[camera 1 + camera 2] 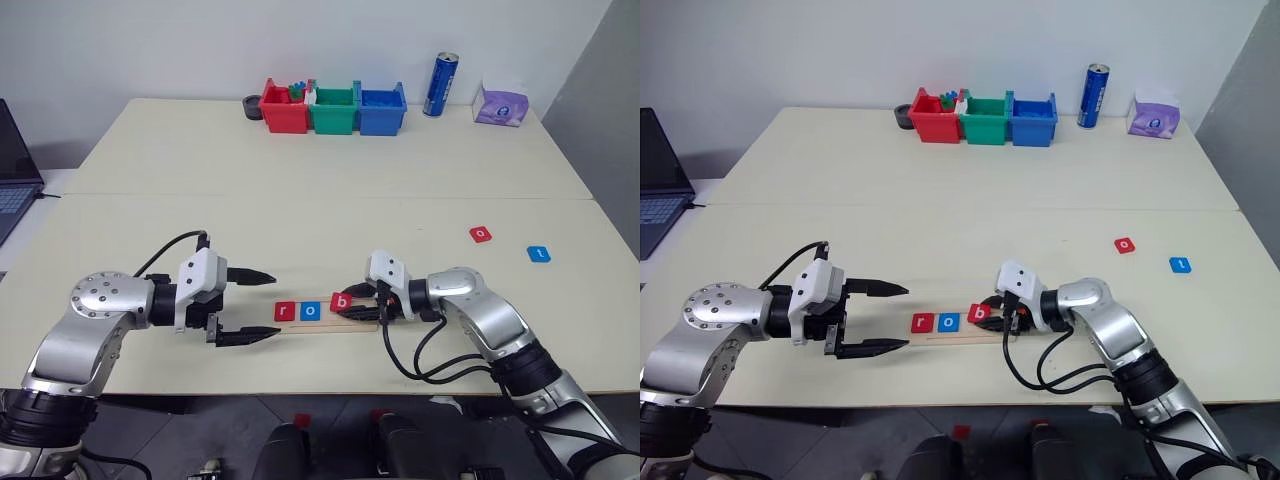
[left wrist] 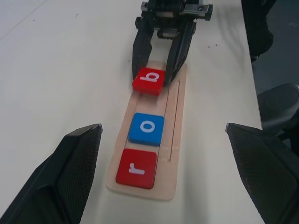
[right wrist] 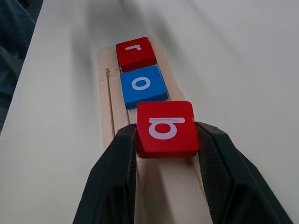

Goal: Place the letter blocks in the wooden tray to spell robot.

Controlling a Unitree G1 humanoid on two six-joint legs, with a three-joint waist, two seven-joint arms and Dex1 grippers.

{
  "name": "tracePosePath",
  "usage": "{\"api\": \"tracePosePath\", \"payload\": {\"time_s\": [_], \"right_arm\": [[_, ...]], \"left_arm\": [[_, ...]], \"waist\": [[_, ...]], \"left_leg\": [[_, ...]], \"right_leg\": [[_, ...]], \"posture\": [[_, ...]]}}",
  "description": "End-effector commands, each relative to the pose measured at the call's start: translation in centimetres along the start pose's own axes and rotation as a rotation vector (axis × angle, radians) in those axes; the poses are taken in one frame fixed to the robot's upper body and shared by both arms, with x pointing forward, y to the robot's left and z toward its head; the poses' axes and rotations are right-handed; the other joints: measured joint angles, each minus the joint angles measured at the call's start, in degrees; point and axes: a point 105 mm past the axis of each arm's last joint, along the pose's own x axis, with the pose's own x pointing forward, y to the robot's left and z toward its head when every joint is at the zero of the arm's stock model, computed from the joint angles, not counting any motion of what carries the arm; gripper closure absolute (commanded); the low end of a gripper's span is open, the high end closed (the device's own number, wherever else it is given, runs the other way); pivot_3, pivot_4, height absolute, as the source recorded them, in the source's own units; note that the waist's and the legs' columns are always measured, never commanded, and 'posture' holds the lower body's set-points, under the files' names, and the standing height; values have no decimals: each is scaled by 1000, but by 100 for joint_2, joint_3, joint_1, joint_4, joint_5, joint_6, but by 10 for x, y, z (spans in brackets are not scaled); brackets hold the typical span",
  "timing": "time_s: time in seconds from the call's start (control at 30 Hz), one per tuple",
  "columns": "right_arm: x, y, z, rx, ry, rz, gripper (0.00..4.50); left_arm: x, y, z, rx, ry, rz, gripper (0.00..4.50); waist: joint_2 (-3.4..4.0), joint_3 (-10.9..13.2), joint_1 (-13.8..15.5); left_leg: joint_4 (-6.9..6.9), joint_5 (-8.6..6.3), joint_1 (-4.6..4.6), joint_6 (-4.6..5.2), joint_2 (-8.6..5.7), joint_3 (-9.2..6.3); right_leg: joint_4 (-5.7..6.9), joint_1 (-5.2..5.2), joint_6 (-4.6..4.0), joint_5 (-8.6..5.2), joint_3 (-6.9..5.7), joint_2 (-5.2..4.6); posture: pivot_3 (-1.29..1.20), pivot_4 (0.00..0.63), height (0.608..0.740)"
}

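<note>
The right claw [image 3: 166, 140] is gripping the red b block [image 3: 166, 127] by its two sides and is holding it over the wooden tray [image 2: 175, 116], just past the blue o block [image 2: 146, 129]. The red r block [image 2: 136, 168] is sitting at the tray's end, with the o next to it. The left claw [image 1: 245, 305] is hanging released, fingers wide apart, just beside the r end of the tray and touching nothing.

The b looks slightly lifted and tilted rather than seated, so if the fingers let go now it may land crooked or ride up on the o. Pushing it along could also be nudging the o and r out of line, and the light tray itself may slide on the bench [image 1: 300, 210], since nothing is pinning it.

Two tiles are waiting well apart on the right side of the bench: a red o block [image 1: 481, 234] and a blue t block [image 1: 539, 254], with open surface between them and the tray. Far back are standing red, green and blue bins [image 1: 333, 108], a blue can [image 1: 440, 85] and a purple tissue pack [image 1: 500, 104], none of them in the way. A laptop [image 1: 15, 165] is sitting off the left edge.
</note>
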Motion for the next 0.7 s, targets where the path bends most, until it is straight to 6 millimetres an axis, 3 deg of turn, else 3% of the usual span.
{"api": "tracePosePath", "payload": {"time_s": [0.03,0.7], "right_arm": [[3,-2,10,-57,-13,2,3039],[12,4,10,-142,-3,64,3039]], "left_arm": [[1,-1,8,38,-11,-4,0],[2,4,9,51,-3,-9,0]], "waist": [[0,0,-2],[0,0,-4]], "left_leg": [[0,0,0,0,0,0],[0,0,0,0,-1,2]], "right_leg": [[0,0,0,0,0,1],[1,0,0,0,-1,0]], "posture": [[0,150,740],[0,150,740]]}}
